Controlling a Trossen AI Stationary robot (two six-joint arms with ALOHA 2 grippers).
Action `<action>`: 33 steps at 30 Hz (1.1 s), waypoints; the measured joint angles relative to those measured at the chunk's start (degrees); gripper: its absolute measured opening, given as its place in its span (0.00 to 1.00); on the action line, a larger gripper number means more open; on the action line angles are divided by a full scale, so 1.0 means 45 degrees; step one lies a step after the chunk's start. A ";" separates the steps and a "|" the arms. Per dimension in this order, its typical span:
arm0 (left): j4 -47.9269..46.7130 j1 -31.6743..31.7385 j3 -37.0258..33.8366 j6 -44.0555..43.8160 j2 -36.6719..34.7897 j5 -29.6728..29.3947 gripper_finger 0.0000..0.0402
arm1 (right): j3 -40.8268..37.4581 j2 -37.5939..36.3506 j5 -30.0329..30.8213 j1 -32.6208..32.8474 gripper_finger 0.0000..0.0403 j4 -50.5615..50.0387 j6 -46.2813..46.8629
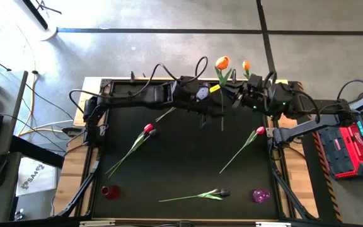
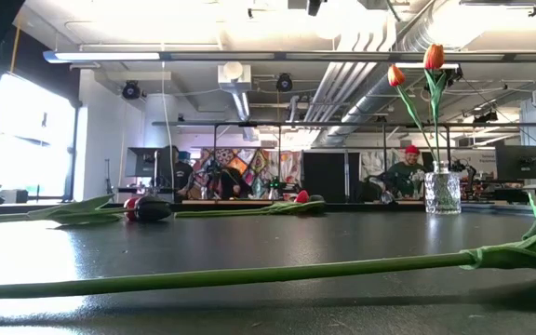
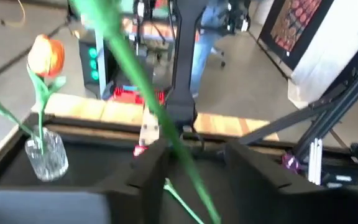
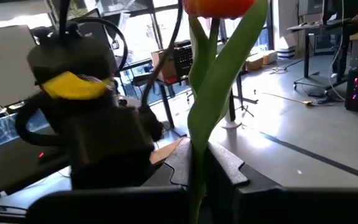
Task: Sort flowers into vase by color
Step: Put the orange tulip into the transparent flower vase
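An orange tulip [image 1: 222, 63] stands nearly upright over the table's far middle, its stem [image 1: 222, 107] between both grippers. My right gripper [image 4: 197, 180] is shut on that stem. My left gripper [image 3: 194, 152] is open, and the same stem [image 3: 166, 130] passes between its fingers. I cannot tell whether the stem touches them. A clear glass vase [image 3: 45, 155] at the far right holds two other orange tulips [image 1: 246, 65] by their stems. The low view shows the vase [image 2: 442, 193] under two orange heads and shows no gripper. My right gripper pinches the orange tulip's stem [image 4: 196, 155] between its two fingers, below the head and beside a long leaf [image 4: 229, 74]. The fingers lie across the stem. The tulip stands upright, head up [image 4: 219, 6], lifted clear of the table.
On the black mat lie a red-pink tulip [image 1: 149, 128] at the left middle, a red tulip [image 1: 260, 131] at the right and a dark tulip [image 1: 224, 192] near the front. A small red vase [image 1: 110, 191] and a purple vase [image 1: 261, 195] stand at the near edge.
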 joint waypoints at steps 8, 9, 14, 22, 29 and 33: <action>-0.1068 0.0089 -0.0001 0.0014 0.0005 0.0281 0.03 | 0.0000 -0.0019 -0.0531 0.0000 0.03 -0.0010 -0.0291; -0.1090 0.0086 0.0000 0.0024 0.0005 0.0275 0.03 | 0.0000 -0.0019 -0.0641 0.0000 0.03 -0.0010 -0.0310; -0.1174 0.0084 -0.0001 0.0134 -0.0020 0.0275 0.01 | 0.0000 -0.0024 -0.0975 0.0000 0.03 -0.0042 -0.0315; -0.1809 0.0079 -0.0011 0.0434 -0.0523 0.0070 0.00 | 0.0002 -0.0352 -0.0969 -0.0039 0.04 -0.0079 0.0122; -0.2161 0.0074 -0.0011 0.0609 -0.0803 0.0028 0.00 | 0.0015 -0.0637 -0.1161 -0.0029 0.06 -0.0608 0.0176; -0.2338 0.0074 -0.0011 0.0706 -0.0874 0.0027 0.00 | 0.0015 -0.0680 -0.1154 -0.0034 0.13 -0.0690 0.0306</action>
